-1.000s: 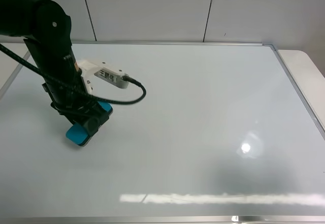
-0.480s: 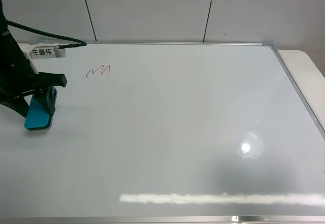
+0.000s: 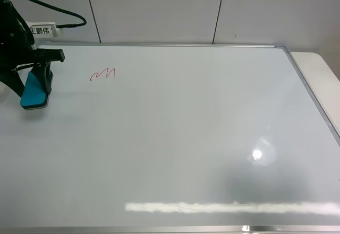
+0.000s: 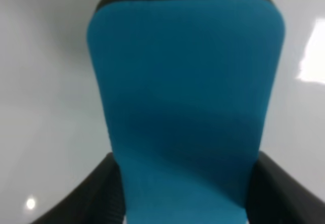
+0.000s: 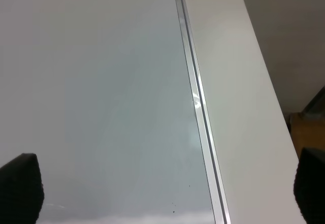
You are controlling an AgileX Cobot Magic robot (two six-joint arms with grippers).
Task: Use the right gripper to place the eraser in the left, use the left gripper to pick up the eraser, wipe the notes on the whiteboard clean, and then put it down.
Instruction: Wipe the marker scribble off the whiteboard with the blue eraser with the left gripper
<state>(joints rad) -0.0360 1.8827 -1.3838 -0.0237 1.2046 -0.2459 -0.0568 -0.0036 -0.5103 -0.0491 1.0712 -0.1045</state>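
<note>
The whiteboard (image 3: 202, 128) fills the exterior view. The notes (image 3: 102, 75), a small red zigzag, sit near its far left. My left gripper (image 3: 33, 70) is shut on the teal eraser (image 3: 35, 93) at the board's far left edge, left of the notes and apart from them. The eraser's lower end is held clear above the board. In the left wrist view the eraser (image 4: 185, 97) fills the frame between the two black fingers (image 4: 96, 193). My right gripper (image 5: 162, 188) is open and empty over the board's right frame (image 5: 195, 102). It is out of the exterior view.
A white labelled tag with a black cable (image 3: 43, 31) hangs on the left arm. A white table (image 3: 319, 75) borders the board's right side and also shows in the right wrist view (image 5: 238, 82). A panelled wall (image 3: 159, 11) stands behind. Light glare (image 3: 257, 154) lies on the board.
My left gripper has carried the eraser left and then toward the far edge of the board. The red notes, hidden behind the arm a second ago, are now in view.
</note>
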